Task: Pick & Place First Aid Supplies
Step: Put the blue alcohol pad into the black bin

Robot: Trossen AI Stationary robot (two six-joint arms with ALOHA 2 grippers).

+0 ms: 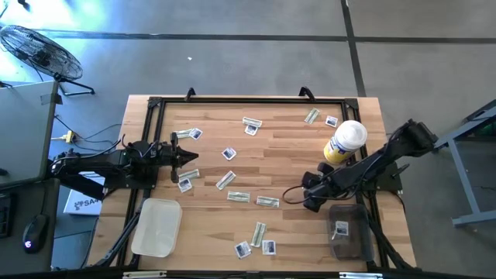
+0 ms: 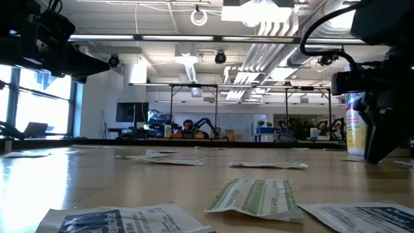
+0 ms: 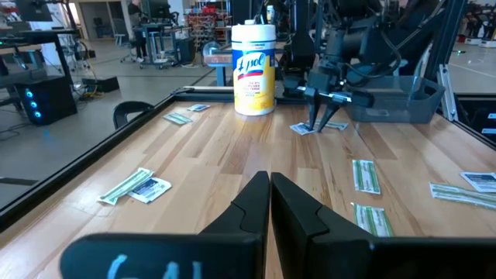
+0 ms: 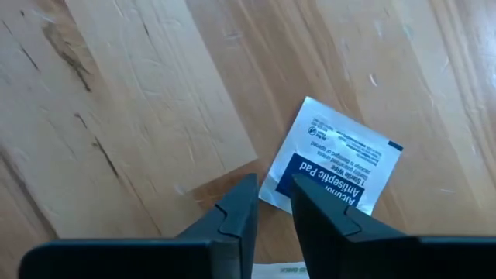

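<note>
Several first aid packets, pale green strips and white squares, lie flat and scattered on the wooden table. My right gripper points down at the table's right part. Its fingers stand a narrow gap apart over the edge of a white antiseptic pad packet. This packet lies flat on the wood and also shows in the left wrist view. My left gripper is shut and empty at the table's left. It hovers near a square packet. My right gripper comes from above with its fingertips at one edge of the antiseptic pad packet. The packet lies flat on the table. I cannot tell whether the fingers touch it.
A yellow bottle with a white cap stands just behind my right gripper. A dark bin at the near right holds one packet. A clear tray sits at the near left. A black frame rims the table.
</note>
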